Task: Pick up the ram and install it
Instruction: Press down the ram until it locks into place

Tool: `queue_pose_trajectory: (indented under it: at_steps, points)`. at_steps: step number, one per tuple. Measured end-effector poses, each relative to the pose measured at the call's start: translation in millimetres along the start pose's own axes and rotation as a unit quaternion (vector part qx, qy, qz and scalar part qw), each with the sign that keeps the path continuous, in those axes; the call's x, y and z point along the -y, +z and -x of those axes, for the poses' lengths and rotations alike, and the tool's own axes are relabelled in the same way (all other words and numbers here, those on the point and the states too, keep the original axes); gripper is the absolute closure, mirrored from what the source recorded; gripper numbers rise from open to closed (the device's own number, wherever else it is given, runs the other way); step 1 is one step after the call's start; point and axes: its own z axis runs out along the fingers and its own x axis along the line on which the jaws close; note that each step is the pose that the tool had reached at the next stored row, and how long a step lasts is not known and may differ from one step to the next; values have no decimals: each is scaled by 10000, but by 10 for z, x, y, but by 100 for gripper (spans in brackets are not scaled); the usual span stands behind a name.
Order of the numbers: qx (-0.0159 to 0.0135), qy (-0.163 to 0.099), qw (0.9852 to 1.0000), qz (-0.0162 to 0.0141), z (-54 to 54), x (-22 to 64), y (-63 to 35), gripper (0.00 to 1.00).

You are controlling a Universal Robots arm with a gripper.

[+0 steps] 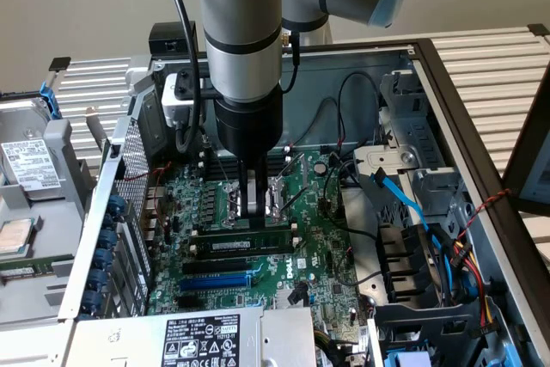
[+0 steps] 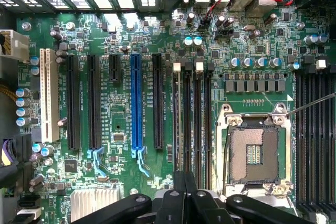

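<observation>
My jaws (image 1: 254,204) look closed with nothing visibly held, just above the ram (image 1: 243,243) seated in its slot; pressing off-centre could crack the motherboard (image 1: 322,251)

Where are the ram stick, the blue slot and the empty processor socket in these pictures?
ram (image 1: 245,245): exterior view, middle of the stick's long top edge, lying along a slot.
blue slot (image 2: 136,100): wrist view, middle of its length.
processor socket (image 2: 254,153): wrist view, centre of the open contact area.
</observation>
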Motion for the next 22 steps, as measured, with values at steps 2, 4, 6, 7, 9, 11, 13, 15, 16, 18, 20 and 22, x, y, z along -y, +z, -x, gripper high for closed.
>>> queue_pose_trajectory:
  at_steps: [2,4,6,7,9,11,13,15,16,18,20,22]
  points:
    - [0,0,10000,0,0,0,0,88]
    - [0,0,10000,0,0,0,0,88]
    - [0,0,10000,0,0,0,0,88]
    - [0,-1,10000,0,0,8,0,88]
    - [0,-16,10000,1,5,78,0,88]
    - [1,-27,10000,1,11,163,4,88]
    - [2,-39,10000,1,14,219,13,88]
    - [1,-40,10000,2,14,220,17,88]
    - [-1,-40,10000,2,14,221,17,88]
    - [-1,-40,10000,-1,14,221,30,88]
    - [-2,-41,10000,-2,14,228,42,88]
    - [-2,-41,10000,-5,14,231,56,88]
